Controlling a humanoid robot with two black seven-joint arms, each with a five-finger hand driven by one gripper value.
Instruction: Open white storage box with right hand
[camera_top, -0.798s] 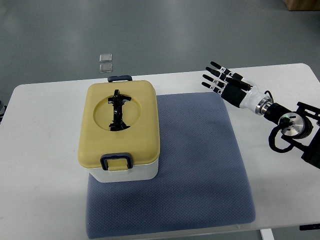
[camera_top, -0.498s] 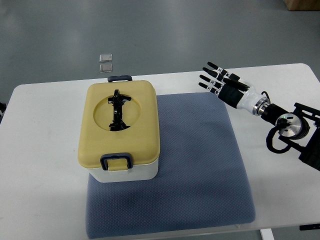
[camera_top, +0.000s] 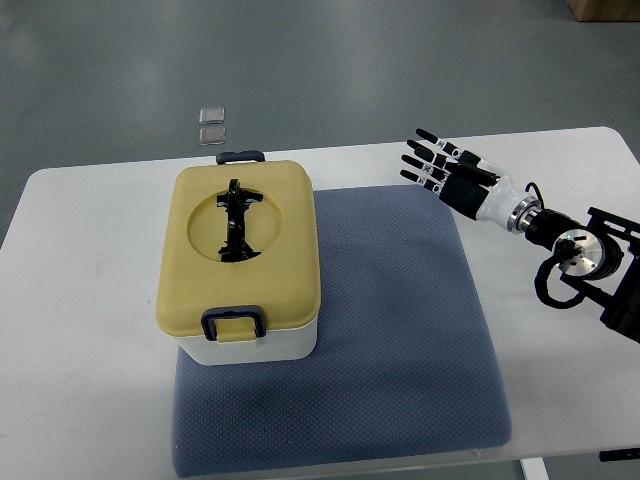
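Note:
The white storage box (camera_top: 262, 343) stands on the left part of a blue-grey mat (camera_top: 400, 330). Its yellow lid (camera_top: 238, 250) is down, with a black folding handle (camera_top: 237, 222) lying in a round recess. A dark blue latch (camera_top: 233, 320) sits at the near end and another (camera_top: 241, 157) at the far end. My right hand (camera_top: 440, 165) hovers over the table at the mat's far right corner, well to the right of the box, fingers spread and holding nothing. The left arm is out of view.
The white table (camera_top: 90, 300) ends at the far edge behind the box, with grey floor beyond. Two small clear squares (camera_top: 211, 124) lie on the floor behind the table. My right forearm and its black joint (camera_top: 580, 255) lie over the table's right side.
My right hand first drifted slightly left toward the box, then settled a little right again, fingers still spread. The box has not moved.

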